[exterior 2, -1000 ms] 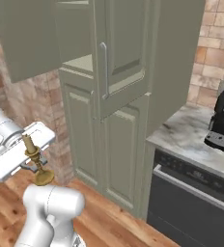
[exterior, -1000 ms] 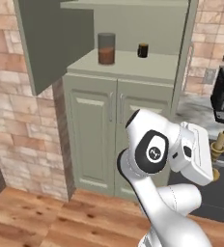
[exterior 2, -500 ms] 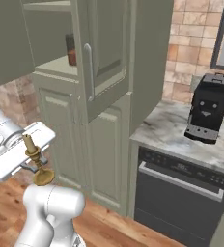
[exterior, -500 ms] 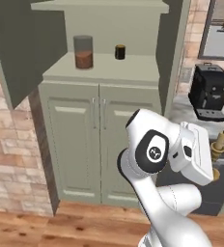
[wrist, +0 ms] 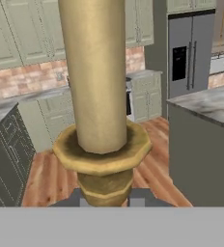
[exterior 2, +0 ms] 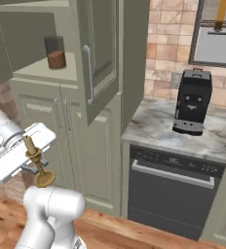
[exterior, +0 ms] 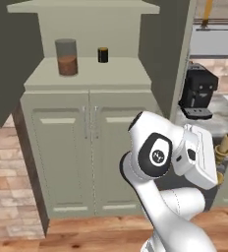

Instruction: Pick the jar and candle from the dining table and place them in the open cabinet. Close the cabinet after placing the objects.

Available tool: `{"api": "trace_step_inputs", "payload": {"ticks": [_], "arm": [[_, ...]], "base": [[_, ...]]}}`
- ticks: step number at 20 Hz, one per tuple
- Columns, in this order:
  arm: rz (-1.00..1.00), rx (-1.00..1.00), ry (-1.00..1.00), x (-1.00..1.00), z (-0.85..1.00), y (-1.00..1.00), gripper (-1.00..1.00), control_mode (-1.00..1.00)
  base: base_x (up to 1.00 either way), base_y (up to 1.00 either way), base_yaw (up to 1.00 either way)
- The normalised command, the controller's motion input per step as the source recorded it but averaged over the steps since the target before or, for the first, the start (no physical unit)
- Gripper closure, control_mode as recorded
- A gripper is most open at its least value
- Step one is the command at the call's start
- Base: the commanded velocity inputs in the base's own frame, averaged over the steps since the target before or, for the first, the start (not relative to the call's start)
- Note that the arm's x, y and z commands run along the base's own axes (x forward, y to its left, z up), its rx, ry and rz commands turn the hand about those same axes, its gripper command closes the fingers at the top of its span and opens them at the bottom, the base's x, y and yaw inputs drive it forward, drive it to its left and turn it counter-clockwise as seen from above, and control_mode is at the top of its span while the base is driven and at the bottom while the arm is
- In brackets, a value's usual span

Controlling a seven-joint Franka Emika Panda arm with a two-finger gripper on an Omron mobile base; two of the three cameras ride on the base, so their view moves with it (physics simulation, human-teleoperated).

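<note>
My gripper (exterior 2: 33,164) is shut on the gold candle (exterior 2: 36,161), which it holds upright beside the arm. In the left base view the candle (exterior: 223,146) pokes out past the hand at the right. The hand view has the candle (wrist: 98,96) close up, its stem between the fingertips (wrist: 142,197). The jar (exterior: 67,57), glass with brown powder, stands on the open cabinet's inner shelf (exterior: 86,75); it is also at the upper left of the right base view (exterior 2: 55,52). A marbled top at the right of the hand view may be the dining table (wrist: 205,103).
A short black cylinder (exterior: 102,54) stands on the shelf right of the jar. The cabinet's open door (exterior 2: 103,58) juts forward. A black coffee machine (exterior 2: 193,102) sits on the marble counter above a dark dishwasher (exterior 2: 173,189).
The base has driven, so the whole scene has slid left and grown in both base views. The arm keeps the same pose with the candle still gripped.
</note>
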Motion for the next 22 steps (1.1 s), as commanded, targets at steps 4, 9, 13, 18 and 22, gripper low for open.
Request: {"api": "trace_step_inputs", "payload": {"ticks": [4, 9, 13, 18, 22], "arm": [[0.00, 0.00, 0.00, 0.00, 0.00, 0.00, 1.00, 1.00], [0.00, 0.00, 0.00, 0.00, 0.00, 0.00, 1.00, 1.00], [0.00, 0.00, 0.00, 0.00, 0.00, 0.00, 1.00, 1.00], [0.00, 0.00, 0.00, 0.00, 0.00, 0.00, 1.00, 1.00], [0.00, 0.00, 0.00, 0.00, 0.00, 0.00, 1.00, 1.00]], "base": [[0.38, 0.48, -0.32], [0.34, 0.42, -0.26], [0.37, 0.35, -0.18], [0.42, 0.43, -0.16], [0.40, 0.48, -0.16]]}}
